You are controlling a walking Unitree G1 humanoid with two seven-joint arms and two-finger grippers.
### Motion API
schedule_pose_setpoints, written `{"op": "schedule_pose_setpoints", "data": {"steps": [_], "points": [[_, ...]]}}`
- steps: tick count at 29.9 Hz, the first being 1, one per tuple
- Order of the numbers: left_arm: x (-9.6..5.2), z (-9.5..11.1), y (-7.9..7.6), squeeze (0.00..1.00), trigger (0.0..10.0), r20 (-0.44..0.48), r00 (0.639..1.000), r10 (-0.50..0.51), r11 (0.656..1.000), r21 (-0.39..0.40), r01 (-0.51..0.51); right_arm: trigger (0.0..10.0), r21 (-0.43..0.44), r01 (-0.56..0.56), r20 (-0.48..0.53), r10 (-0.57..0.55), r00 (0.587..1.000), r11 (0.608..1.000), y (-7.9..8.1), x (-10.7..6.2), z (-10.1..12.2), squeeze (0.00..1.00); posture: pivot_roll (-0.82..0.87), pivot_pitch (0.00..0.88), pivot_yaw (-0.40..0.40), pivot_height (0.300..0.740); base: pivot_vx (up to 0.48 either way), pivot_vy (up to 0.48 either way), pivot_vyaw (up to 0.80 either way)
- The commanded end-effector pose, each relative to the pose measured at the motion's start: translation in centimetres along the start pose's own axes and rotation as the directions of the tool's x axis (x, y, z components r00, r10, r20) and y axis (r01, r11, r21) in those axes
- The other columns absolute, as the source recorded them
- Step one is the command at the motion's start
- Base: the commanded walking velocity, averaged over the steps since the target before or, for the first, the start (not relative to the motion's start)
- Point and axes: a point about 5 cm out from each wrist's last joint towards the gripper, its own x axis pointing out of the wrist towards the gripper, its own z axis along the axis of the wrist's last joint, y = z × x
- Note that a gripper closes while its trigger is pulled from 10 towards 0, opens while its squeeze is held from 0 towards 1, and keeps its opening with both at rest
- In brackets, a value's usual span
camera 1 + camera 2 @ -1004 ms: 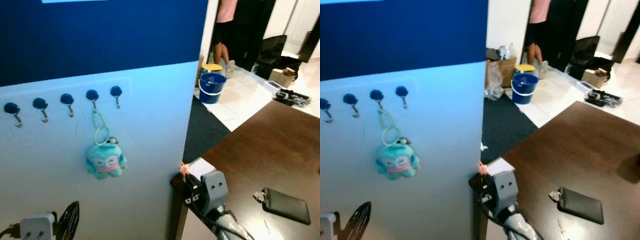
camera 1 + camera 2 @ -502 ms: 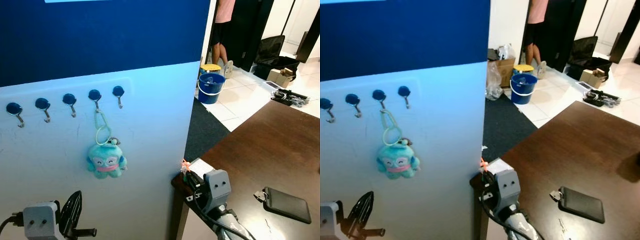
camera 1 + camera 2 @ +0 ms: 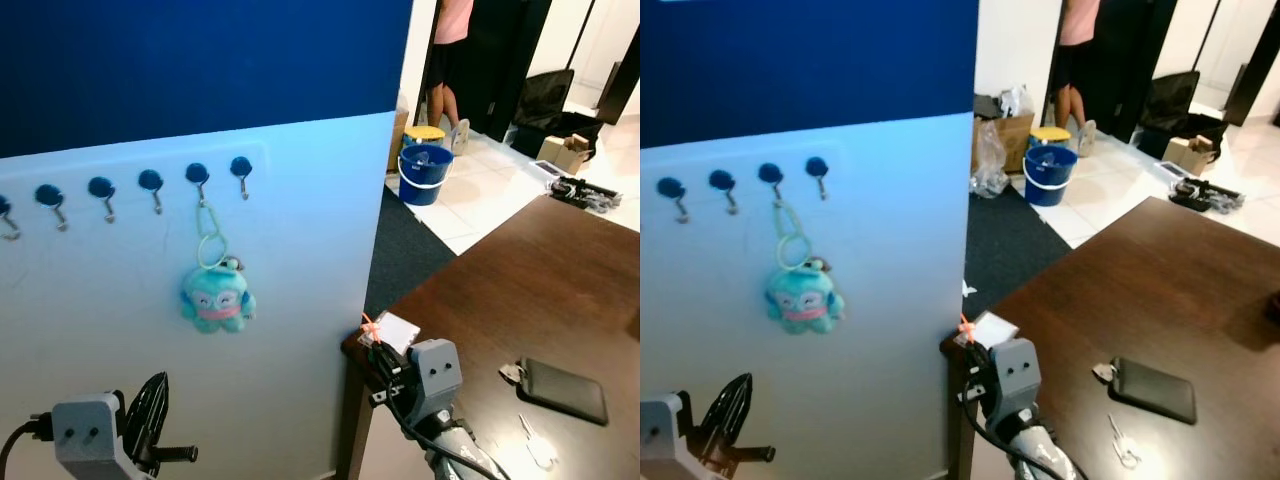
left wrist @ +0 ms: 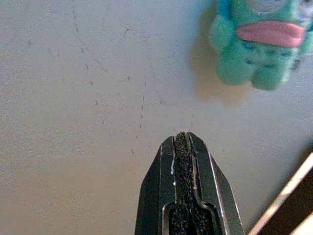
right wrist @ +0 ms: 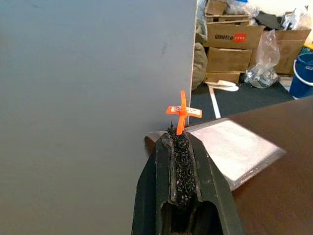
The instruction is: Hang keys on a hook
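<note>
A teal plush charm on a pale green loop hangs from the fifth hook (image 3: 198,176) in a row of dark-capped hooks on the pale wall panel (image 3: 300,250), but the keys lie on the brown surface, still to be hung. Below them the left pincer (image 4: 183,142) is pressed together, empty, pointing at the panel. The right pincer (image 5: 179,134), also pressed together, pinches a small orange tag (image 5: 183,112) at the corner of the brown surface (image 3: 540,290), near a black wallet (image 3: 562,389) and a blue bucket (image 3: 423,174) on the floor beyond.

Blue-over-white wall panel (image 3: 300,180), dark wooden table (image 3: 540,300), tiled floor (image 3: 480,205), blue bucket (image 3: 424,174).
</note>
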Motion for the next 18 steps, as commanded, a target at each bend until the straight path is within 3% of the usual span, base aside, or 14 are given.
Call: {"op": "schedule_pose_setpoints", "data": {"steps": [1, 10, 18], "points": [[-0.1, -0.35, 0.24, 0.0, 10.0, -0.022, 1.0, 0.013, 1.0, -0.002, -0.013, 10.0, 0.012, -0.008, -0.011, 0.008, 1.0, 1.0, 0.34, -0.11, -0.23, 0.0, -0.07, 0.03, 0.107, 0.74, -0.292, 0.0, 0.0], [0.06, -0.31, 0.32, 0.0, 10.0, -0.022, 1.0, 0.015, 1.0, 0.0, -0.015, 10.0, 0.013, -0.012, -0.016, 0.012, 1.0, 1.0, 0.45, -0.01, -0.34, 0.0, -0.07, 0.019, 0.113, 0.74, -0.263, 0.0, 0.0], [0.12, -0.29, 0.35, 0.0, 10.0, -0.023, 1.0, 0.014, 1.0, 0.006, -0.014, 10.0, 0.012, -0.013, -0.018, 0.013, 1.0, 1.0, 0.45, 0.04, -0.41, 0.0, -0.07, 0.012, 0.115, 0.74, 0.0, 0.0, 0.0]]}}
